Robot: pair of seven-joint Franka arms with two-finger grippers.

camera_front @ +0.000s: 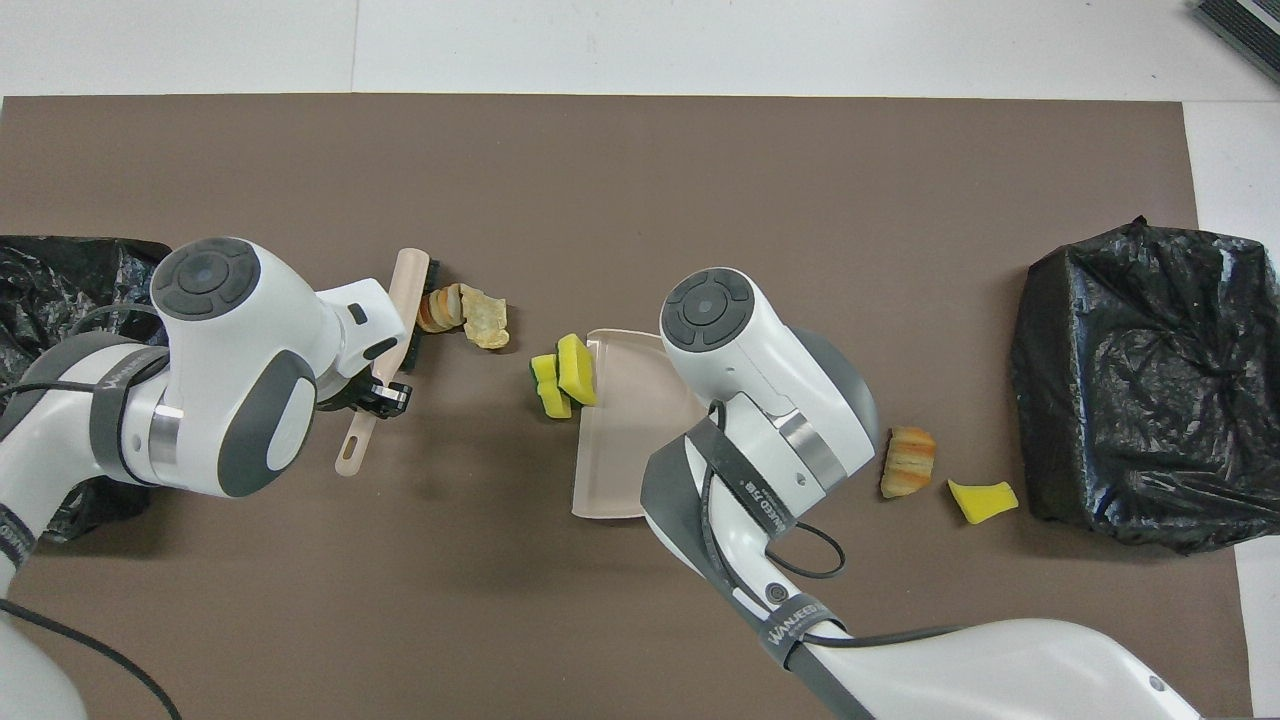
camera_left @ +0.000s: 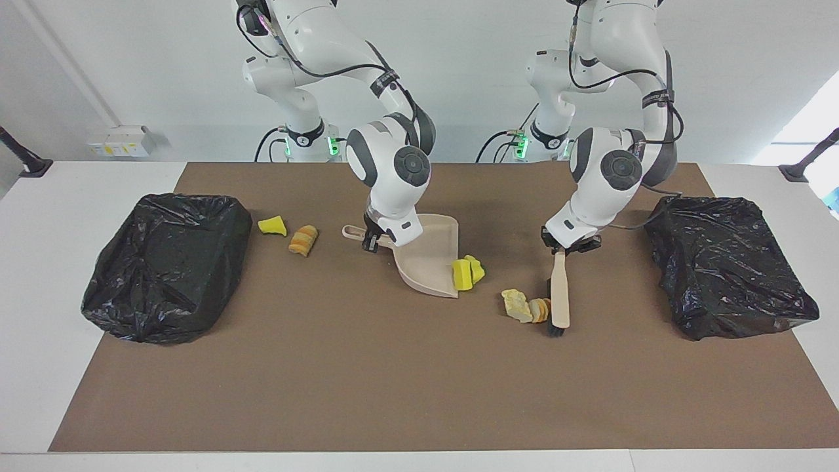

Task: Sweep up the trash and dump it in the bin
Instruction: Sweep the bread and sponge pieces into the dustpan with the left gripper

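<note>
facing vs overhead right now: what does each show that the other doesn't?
Facing only: both robot bases, the wall, and the right hand shut on the dustpan handle, which the arm hides from overhead. Overhead only: a dark ribbed thing at the table's corner. Both: left hand gripping the brush against the bread lumps, sponge pieces at the dustpan lip.

One camera sits high across the table, facing both robots, whose bases stand at twelve o'clock. The other hangs above the robots' end, looking steeply down and forward, arms entering from six o'clock. Both share the brown mat point(camera_left: 367, 387) point(camera_front: 640, 170), half a turn apart.
</note>
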